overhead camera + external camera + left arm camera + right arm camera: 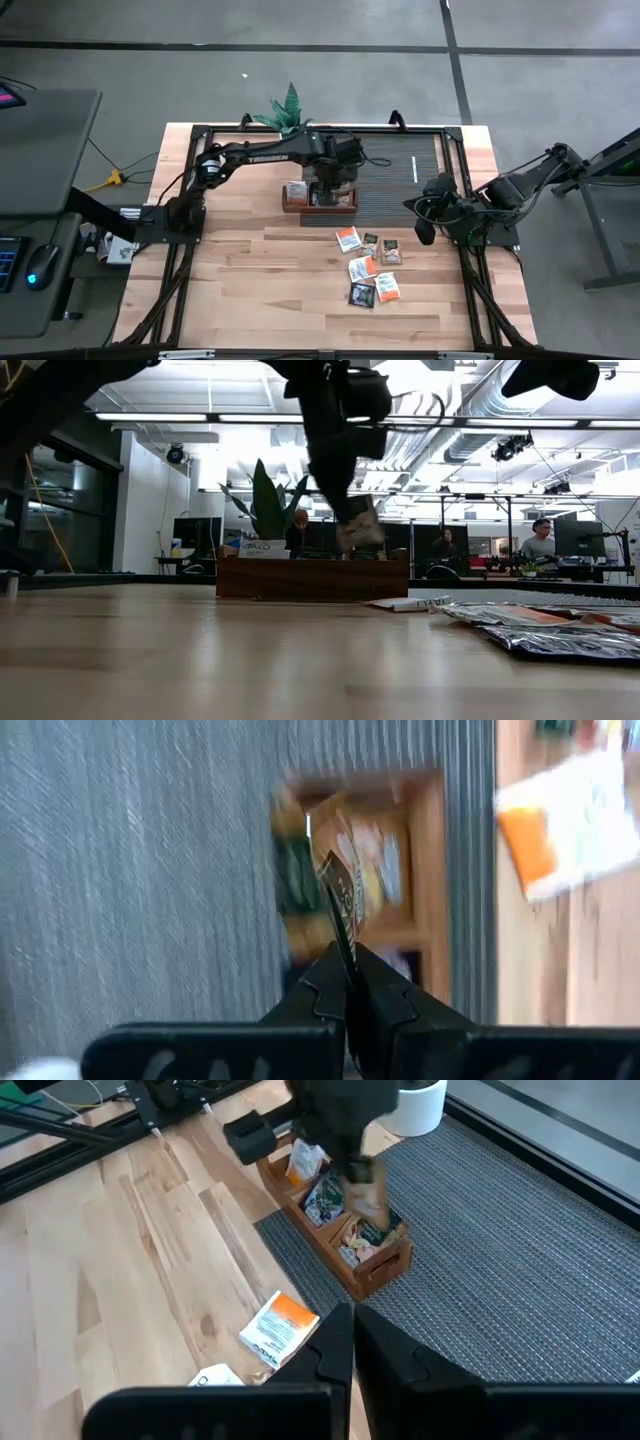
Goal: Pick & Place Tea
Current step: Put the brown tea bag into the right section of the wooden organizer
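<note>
While my left end effector pinched one tea bag above the wooden tray, several already lay inside it; about seven sachets waited on the surface. My right end effector hung closed nearby.

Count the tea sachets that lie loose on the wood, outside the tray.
6: three white-and-orange sachets and three dark sachets, clustered near the tray. The left gripper holds another sachet; more inside the tray are partly hidden.
</note>
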Available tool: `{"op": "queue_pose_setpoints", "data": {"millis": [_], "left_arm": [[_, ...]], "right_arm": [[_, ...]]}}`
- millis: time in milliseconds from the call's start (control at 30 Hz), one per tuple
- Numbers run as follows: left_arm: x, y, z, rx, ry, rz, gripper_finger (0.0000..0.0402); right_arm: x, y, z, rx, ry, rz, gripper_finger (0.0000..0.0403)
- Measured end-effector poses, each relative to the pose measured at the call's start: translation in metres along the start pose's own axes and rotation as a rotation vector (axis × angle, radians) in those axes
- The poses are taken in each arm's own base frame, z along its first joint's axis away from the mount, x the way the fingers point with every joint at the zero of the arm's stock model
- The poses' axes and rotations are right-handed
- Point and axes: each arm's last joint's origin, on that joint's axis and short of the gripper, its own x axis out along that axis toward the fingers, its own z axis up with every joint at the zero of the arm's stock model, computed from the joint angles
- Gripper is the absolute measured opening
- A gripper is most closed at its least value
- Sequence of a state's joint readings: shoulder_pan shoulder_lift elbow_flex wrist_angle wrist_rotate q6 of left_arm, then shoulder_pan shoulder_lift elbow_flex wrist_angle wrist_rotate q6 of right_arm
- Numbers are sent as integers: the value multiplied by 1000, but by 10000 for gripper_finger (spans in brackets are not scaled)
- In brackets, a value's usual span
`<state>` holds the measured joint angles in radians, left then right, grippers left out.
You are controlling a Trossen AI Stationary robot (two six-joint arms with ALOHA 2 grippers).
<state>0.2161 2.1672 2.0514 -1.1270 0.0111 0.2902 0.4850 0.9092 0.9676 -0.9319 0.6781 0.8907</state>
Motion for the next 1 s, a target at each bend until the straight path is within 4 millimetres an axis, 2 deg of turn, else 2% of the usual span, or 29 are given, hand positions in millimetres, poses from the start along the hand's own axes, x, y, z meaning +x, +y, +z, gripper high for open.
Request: {"op": "queue_pose_setpoints", "data": {"millis": [200,733,867,1000], "left_arm": [[16,0,-1,20,54,-11,0],[14,1,1,40,24,-2,2],[14,1,2,46,13,-1,13],[14,1,3,46,10,0,42]], "right_arm": [[0,0,0,-2,2,-2,2],[0,-1,-1,-9,5,-11,6],[0,-1,-1,-9,7,-10,11],[0,-1,-1,-9,7,-10,7]]}}
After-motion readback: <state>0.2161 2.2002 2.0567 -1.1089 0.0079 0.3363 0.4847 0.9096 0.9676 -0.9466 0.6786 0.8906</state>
